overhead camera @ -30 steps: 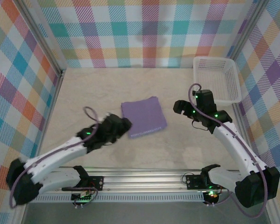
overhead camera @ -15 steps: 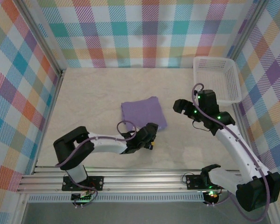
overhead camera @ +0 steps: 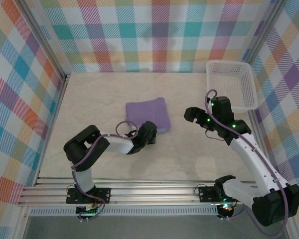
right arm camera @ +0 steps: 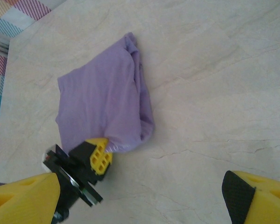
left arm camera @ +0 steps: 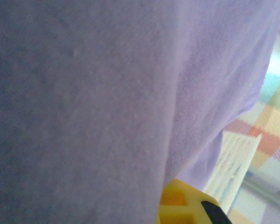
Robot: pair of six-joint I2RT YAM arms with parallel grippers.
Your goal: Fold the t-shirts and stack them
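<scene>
T-shirt [overhead camera: 147, 113], lavender and folded to a rough square with no real long axis, lies near the middle of the pale surface [overhead camera: 89, 99]. It sits well to the left of the white basket [overhead camera: 229, 82] in the far right corner. The left arm [overhead camera: 109, 144] is plainly the nearer one. It reaches in low from the near side, and its jaws are closed on the shirt's near edge, around its middle, where the cloth [right arm camera: 105, 107] bunches around a yellow fingertip [right arm camera: 99, 156]. From that grip the whole shirt spreads away toward the far wall. In the left wrist view purple fabric [left arm camera: 84, 93] sits right up against the lens. The right arm [overhead camera: 244, 144] hangs off the shirt's right side with its jaws spread wide and holding nothing, bare surface between them and the cloth. Any further fold or drag looks to me like the left arm's job.
</scene>
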